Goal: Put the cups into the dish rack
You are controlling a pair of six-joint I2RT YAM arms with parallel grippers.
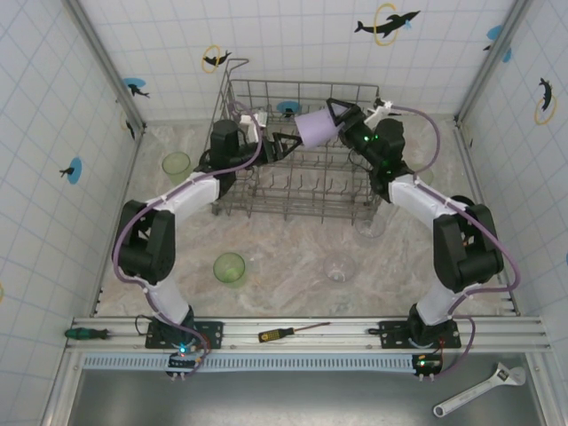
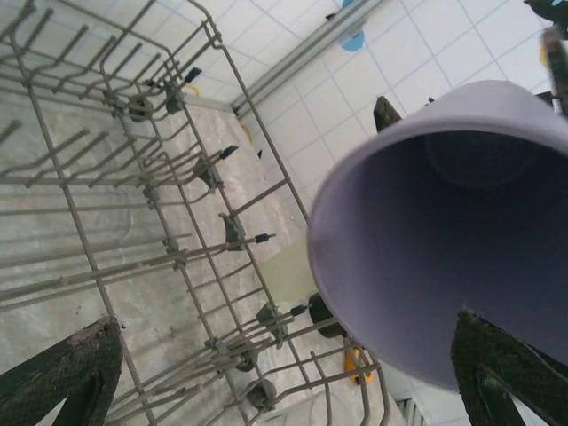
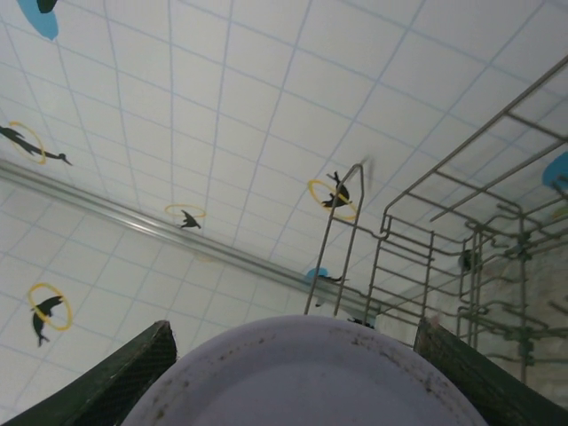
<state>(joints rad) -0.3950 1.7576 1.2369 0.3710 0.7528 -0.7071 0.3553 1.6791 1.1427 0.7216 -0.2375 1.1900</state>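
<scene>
We hold our left arm (image 1: 182,200) stretched forward, the left end effector (image 1: 286,146) spread wide. Our right arm (image 1: 426,200) folds inward, the right end effector (image 1: 330,120) clamped on the cup (image 1: 312,129).

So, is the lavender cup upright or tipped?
Tipped sideways: lavender cup over the dish rack, mouth facing the left gripper, right gripper holding it.

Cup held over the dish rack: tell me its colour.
The cup is lavender; the left wrist view shows it best.
</scene>
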